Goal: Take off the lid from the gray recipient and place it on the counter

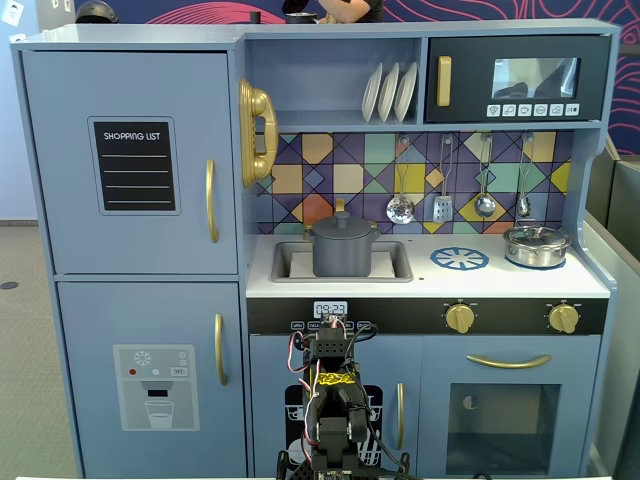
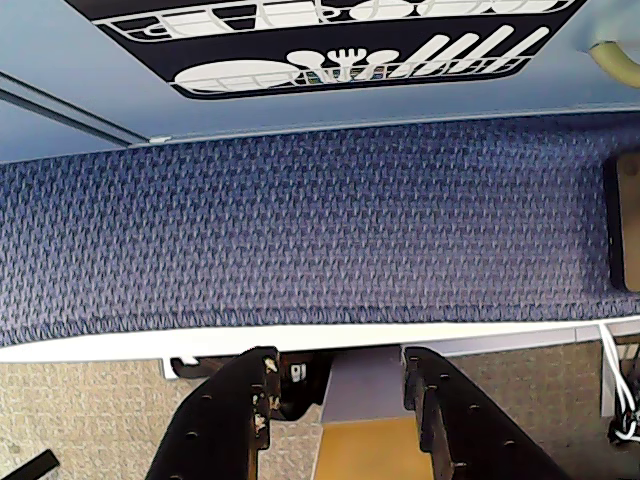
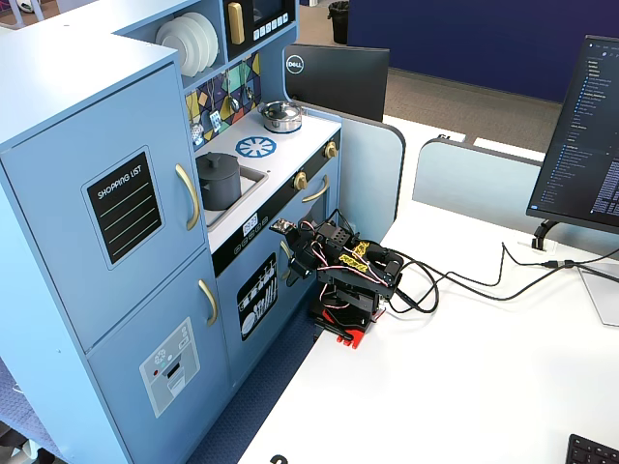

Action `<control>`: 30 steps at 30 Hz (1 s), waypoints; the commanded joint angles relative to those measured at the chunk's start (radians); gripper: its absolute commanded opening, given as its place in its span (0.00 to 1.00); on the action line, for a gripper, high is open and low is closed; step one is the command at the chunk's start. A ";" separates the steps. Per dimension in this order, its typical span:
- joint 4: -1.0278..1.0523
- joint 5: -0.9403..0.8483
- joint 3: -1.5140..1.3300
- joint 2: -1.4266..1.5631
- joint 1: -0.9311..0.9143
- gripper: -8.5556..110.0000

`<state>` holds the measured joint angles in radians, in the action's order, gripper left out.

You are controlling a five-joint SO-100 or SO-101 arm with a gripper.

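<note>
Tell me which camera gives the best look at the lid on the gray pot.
The fixed view facing the kitchen head-on: the lid sits centered and unobstructed on the gray pot in the sink, knob visible. In the angled fixed view the lid is small and dark. The wrist view misses it, showing only carpet and cabinet front.

Gray recipient (image 1: 344,250) sitting in sink, lid (image 1: 342,226) on; hanging utensils (image 1: 400,208) crowding just behind-right, white counter (image 1: 470,281) lying bare in front and right toward silver pot (image 1: 536,245).

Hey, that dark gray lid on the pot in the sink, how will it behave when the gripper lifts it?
The lid looks rigid and probably light. Its small central knob may slip from the gripper, and off-center it could tilt.
</note>
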<state>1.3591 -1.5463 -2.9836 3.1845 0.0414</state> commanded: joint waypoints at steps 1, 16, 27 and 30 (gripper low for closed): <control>0.170 0.034 -0.018 -0.006 -0.097 0.07; 0.112 0.098 0.063 -0.006 -0.089 0.07; -0.207 -0.092 0.678 -0.126 -0.055 0.07; -0.255 -0.063 0.810 -0.183 -0.069 0.07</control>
<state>1.1796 -1.6015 -2.3424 3.0649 -0.0092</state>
